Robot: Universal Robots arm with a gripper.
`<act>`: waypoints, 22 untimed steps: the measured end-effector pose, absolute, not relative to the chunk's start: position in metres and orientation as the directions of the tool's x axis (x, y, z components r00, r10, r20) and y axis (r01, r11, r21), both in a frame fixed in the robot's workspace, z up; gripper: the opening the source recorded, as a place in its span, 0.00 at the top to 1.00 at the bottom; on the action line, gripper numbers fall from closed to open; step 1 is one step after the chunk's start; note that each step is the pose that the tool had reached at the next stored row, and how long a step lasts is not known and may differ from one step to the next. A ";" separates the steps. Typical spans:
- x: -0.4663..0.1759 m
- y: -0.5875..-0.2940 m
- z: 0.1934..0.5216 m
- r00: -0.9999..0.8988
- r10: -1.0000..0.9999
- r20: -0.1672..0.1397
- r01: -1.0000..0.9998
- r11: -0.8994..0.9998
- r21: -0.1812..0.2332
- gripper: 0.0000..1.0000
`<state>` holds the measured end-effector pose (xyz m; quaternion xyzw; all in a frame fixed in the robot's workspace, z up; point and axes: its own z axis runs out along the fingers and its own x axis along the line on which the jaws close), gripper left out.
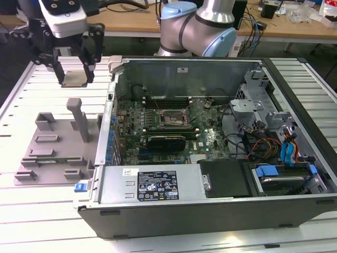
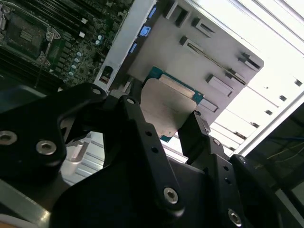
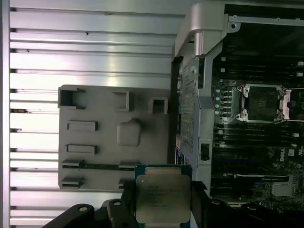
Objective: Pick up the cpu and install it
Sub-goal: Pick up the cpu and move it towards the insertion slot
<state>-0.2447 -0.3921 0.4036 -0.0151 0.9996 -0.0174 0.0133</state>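
The cpu is pinched between the two black fingers of the gripper, which close on its opposite edges. It is held in the air over the slatted metal desk, on the exterior view's left of the open computer case and outside it. In the first wrist view its silvery metal top and thin green rim face the camera. The second wrist view catches the same chip at a slant between the fingers.

Near the gripper, the grey plastic tray lies flat on the desk with its raised blocks and slots, just beside the case wall. Inside the case sits the green motherboard. On it is the black square socket with its metal frame, which both wrist views also show.

The exterior view adds the case's other end: a blue-edged drive bay, coloured cables and the arm's blue-capped joints behind the case.
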 end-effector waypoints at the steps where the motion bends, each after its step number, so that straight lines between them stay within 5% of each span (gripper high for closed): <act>1: -0.240 -0.392 0.404 -0.999 -0.031 -0.026 -0.030 0.999 -0.035 0.45; 22: -0.161 -0.392 0.404 -0.999 -0.031 -0.020 -0.030 0.999 -0.035 0.45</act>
